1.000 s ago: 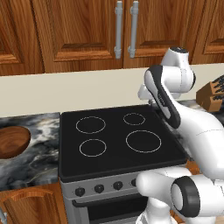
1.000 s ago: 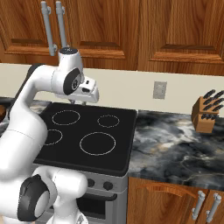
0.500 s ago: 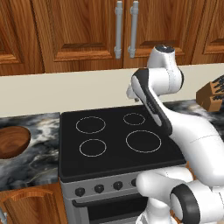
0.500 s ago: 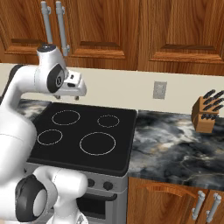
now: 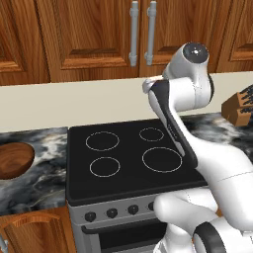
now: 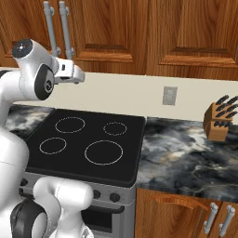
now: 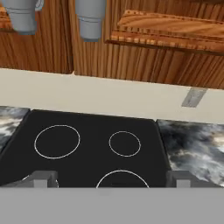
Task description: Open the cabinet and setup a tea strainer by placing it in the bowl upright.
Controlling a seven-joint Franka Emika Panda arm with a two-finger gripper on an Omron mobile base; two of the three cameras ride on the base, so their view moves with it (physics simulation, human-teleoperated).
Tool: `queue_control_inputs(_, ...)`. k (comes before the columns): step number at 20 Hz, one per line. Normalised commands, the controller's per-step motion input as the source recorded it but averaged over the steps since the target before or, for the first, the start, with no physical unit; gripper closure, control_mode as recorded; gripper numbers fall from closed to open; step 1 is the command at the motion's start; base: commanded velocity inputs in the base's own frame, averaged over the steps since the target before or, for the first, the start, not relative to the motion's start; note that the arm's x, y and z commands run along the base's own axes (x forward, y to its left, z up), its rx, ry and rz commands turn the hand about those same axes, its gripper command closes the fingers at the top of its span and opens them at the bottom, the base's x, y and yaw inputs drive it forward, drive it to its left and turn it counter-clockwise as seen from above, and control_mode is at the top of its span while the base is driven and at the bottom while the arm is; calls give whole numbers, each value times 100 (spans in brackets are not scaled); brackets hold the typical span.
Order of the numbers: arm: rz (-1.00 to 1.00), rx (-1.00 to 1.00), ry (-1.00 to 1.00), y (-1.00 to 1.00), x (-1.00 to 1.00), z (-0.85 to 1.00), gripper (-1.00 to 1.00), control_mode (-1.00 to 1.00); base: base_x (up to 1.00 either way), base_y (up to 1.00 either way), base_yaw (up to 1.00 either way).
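Nearest the base, the black stove (image 5: 129, 158) shows its row of dark knobs along the front and four white burner rings on its flat top, set between stretches of dark marbled counter (image 6: 186, 148). At the left end of that counter in the left base view sits the bowl (image 5: 14, 160), round and reddish-brown, partly cut by the picture's edge, with nothing visible inside it. On the right stretch of counter stands a wooden knife block (image 6: 219, 122) with dark handles sticking up, close to the wall. The white arm rises over the stove, and the gripper (image 7: 111, 178) is held above the cooktop's rear half, its two finger tips (image 7: 43, 178) standing wide apart at either side of the hand view with nothing between them. Beyond the stove runs a plain cream backsplash carrying a grey outlet plate (image 6: 169, 95). Above it hangs the cabinet (image 5: 99, 34), reddish-brown with raised panels, both doors closed, its pair of vertical grey bar handles (image 5: 142, 32) side by side at the centre; in the hand view the lower ends of those handles show at the top left. The tea strainer cannot be made out anywhere
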Motion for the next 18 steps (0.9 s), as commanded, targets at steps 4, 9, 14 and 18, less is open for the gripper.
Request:
queue_control_inputs(4, 0, 9, -30, 3, 0, 84, -100, -100, 0, 0, 0)
queue_control_inputs(9, 0, 16, -21, 2, -2, 90, -100, -100, 0, 0, 0)
queue_control_inputs(14, 0, 11, -8, 0, -5, 91, -100, -100, 0, 0, 0)
queue_control_inputs(18, 0, 0, 2, 6, 1, 52, -100, -100, 0, 0, 0)
